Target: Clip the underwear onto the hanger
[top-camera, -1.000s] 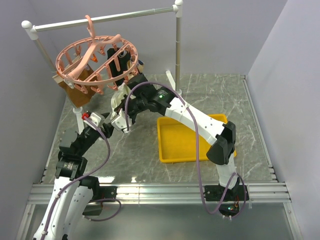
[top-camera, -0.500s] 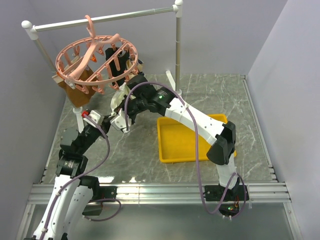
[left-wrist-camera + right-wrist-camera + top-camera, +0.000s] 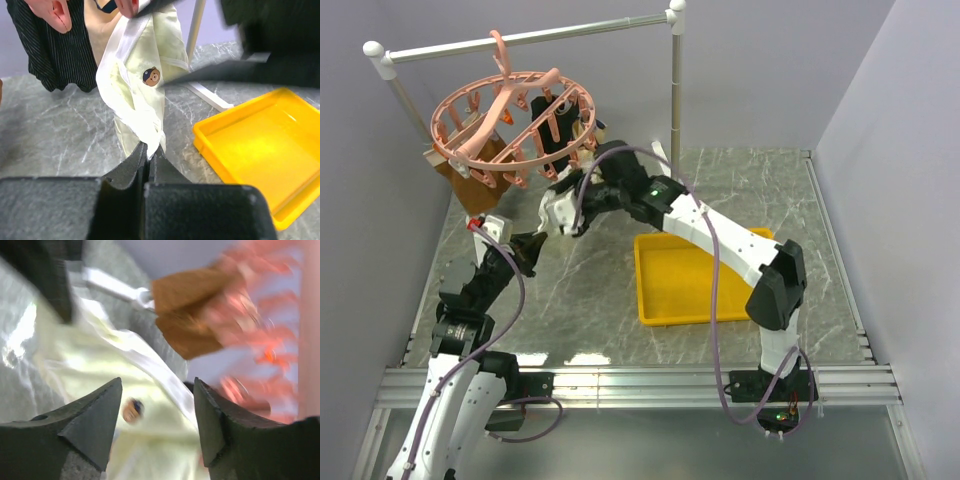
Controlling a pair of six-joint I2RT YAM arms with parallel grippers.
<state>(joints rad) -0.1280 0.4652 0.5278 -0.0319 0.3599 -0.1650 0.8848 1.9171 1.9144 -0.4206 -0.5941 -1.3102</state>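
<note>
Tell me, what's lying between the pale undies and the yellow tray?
The rail's white foot lies between the underwear and the yellow tray; the left wrist view shows it.

A lab enclosure: plain walls [image 3: 880, 110], aluminium frame [image 3: 650, 384].

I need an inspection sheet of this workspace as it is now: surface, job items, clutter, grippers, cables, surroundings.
Surface: grey marbled table, no spills seen.
Job's things: pale cream fabric underwear hangs below the salmon-pink round plastic hanger; whether a clip holds it, cannot tell.
Clutter: yellow plastic tray; brown garment and black striped garment on the hanger.
Grippers: left gripper shut on the underwear's lower edge; right gripper open, near the underwear.
Cables: purple cables loop along both arms.
Surroundings: white-and-grey metal rail, pale walls.
</note>
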